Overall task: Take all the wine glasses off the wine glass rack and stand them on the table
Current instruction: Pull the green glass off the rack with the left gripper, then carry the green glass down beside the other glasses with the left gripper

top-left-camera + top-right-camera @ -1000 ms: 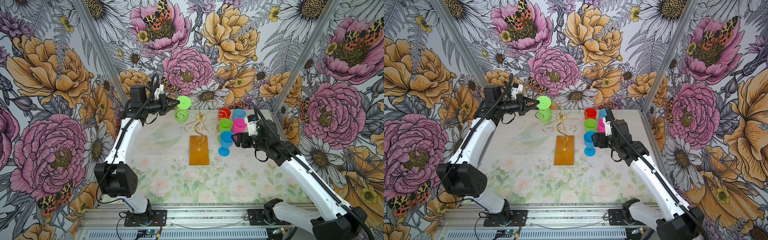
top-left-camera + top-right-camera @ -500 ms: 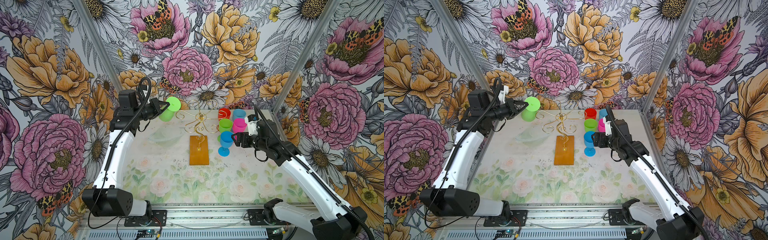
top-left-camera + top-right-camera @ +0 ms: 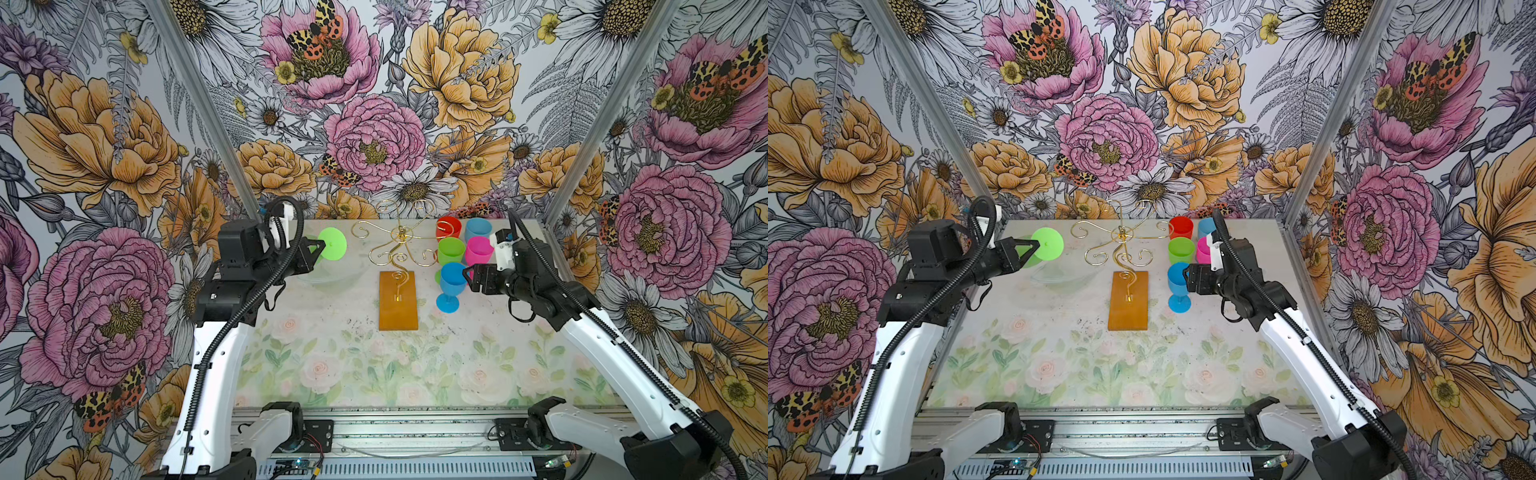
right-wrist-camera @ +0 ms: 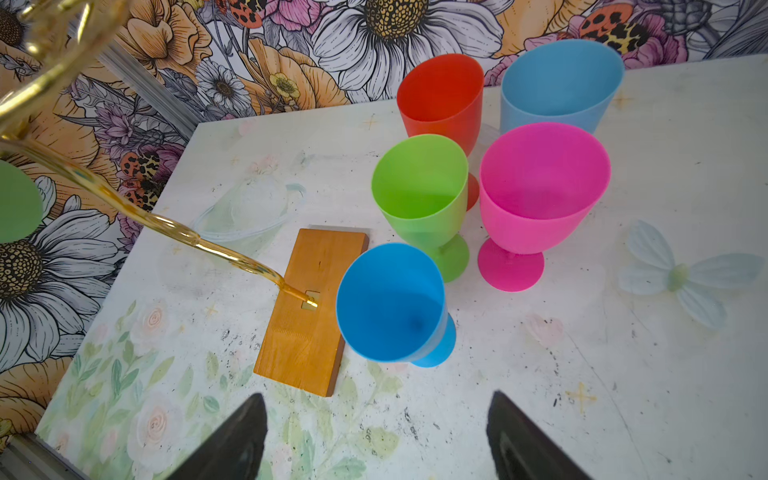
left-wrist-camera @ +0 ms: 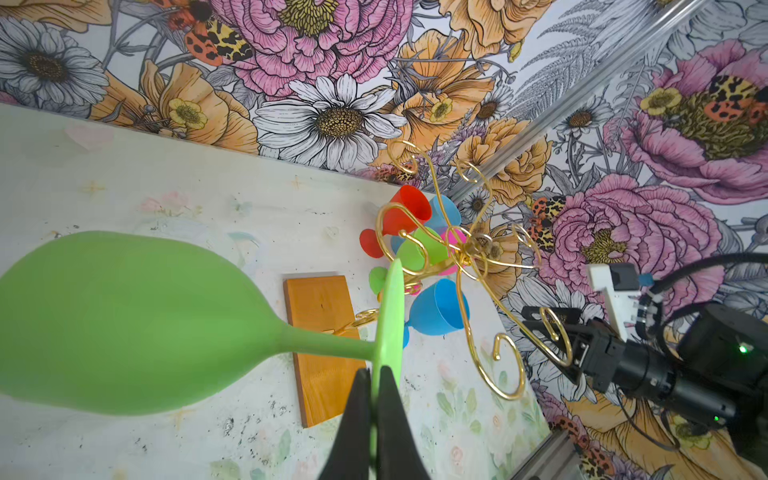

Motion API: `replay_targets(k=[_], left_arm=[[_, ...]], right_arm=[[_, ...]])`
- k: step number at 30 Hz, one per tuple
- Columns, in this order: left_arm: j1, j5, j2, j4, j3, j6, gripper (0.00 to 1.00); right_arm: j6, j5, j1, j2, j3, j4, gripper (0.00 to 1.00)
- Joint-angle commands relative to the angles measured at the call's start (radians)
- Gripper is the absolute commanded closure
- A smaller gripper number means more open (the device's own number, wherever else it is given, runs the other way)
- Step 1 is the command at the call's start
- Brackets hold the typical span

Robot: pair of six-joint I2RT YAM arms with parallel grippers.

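Wine glass [image 3: 332, 244], green, is hanging just left of the wine glass rack [image 3: 398, 303] in both top views, clear of its arms, tilted upside down, left gripper [image 5: 375, 376] clamping its foot.

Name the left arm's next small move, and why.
The left hand grips the green wine glass by its foot, tilted upside down, clear of the wine glass rack and its gold arms; probably lower it toward the table left of the rack.

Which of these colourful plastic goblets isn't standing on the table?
The lime-green plastic wine glass pinched by its foot in the left gripper, held tilted upside down in the air; the five others stand upright on the table.
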Motion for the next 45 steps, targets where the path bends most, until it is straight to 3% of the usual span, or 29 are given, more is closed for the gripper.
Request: replay_targets(k=[1,6,11,18,25,32,41,45], left_arm=[[-0.044,0.069,-0.068,-0.024,-0.049,0.105,1.00],[-0.248,0.032,-0.128,-0.023,-0.111,0.149,1.00],[-0.545,-0.137,-0.149,-0.009,-0.150,0.212,1.00],[-0.804,-0.159,-0.148,0.204,-0.266,0.225,1.00],[-0.901,-0.198,-0.071,0.304,-0.305,0.322,1.00],[-0.978,-0.300,-0.012,0.322,-0.321,0.519,1.00],[-1.143,-0.552,0.017,0.331,-0.380,0.799,1.00],[-1.167,-0.630,0.033,0.329,-0.404,0.873,1.00]], right_arm=[[0.022,0.016,-0.005,0.011,0.024,0.022,0.16],[0.036,0.015,-0.007,0.023,0.023,0.020,0.16],[0.058,-0.005,-0.016,0.025,0.015,0.010,0.16],[0.061,-0.029,-0.028,0.038,0.020,-0.043,0.16],[0.058,-0.048,-0.031,0.072,0.041,-0.090,0.16],[0.054,-0.080,-0.031,0.090,0.053,-0.100,0.16],[0.044,-0.104,-0.031,0.101,0.074,-0.103,0.17],[0.031,-0.122,-0.032,0.113,0.096,-0.115,0.19]])
